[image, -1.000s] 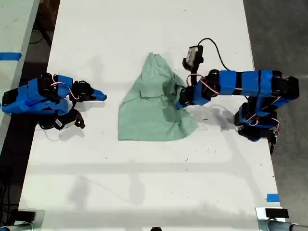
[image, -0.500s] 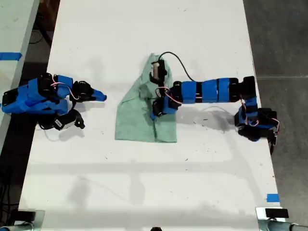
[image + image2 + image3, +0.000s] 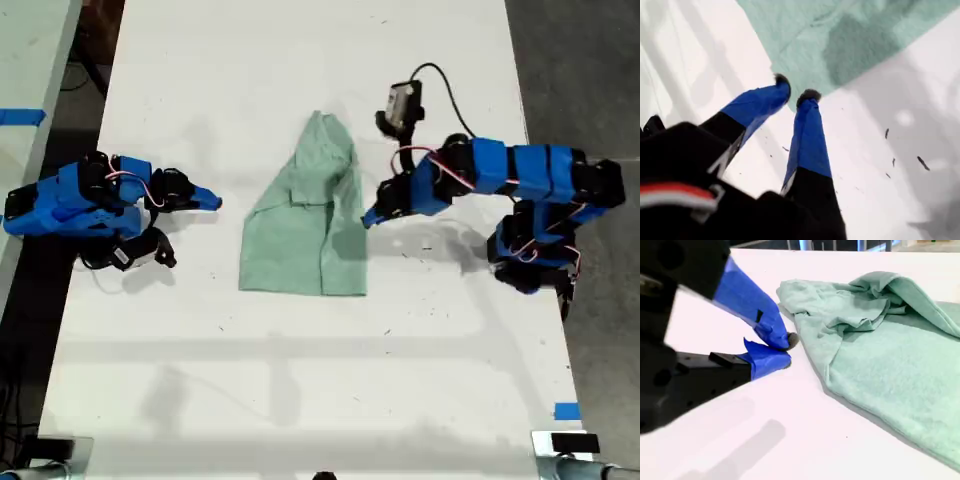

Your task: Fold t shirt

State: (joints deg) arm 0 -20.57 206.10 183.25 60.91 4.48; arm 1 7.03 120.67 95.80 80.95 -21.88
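The t shirt [image 3: 300, 240] lies in the middle of the white table [image 3: 300, 400], pale mint cloth with one side folded over itself, narrow at the far end. My first gripper [image 3: 371, 216] hovers just off the shirt's edge on the exterior view's right. Its blue fingers [image 3: 810, 125] are slightly apart and open beside the t shirt [image 3: 840, 40], holding nothing. My second gripper [image 3: 213, 201] rests low on the exterior view's left, apart from the cloth. In the second wrist view this gripper [image 3: 788, 350] is shut and empty, with the t shirt [image 3: 880, 340] beside it.
A black cable [image 3: 440, 80] arcs over the first arm's wrist camera [image 3: 402, 103]. Blue tape [image 3: 566, 411] marks the table's edge at the exterior view's lower right. Another table with blue tape [image 3: 20, 117] stands at that view's left, dark floor [image 3: 590, 80] at its right.
The first arm carried the shirt's side across toward the exterior view's left, let it go and drew back. The shirt now lies narrower. The second arm stayed still.
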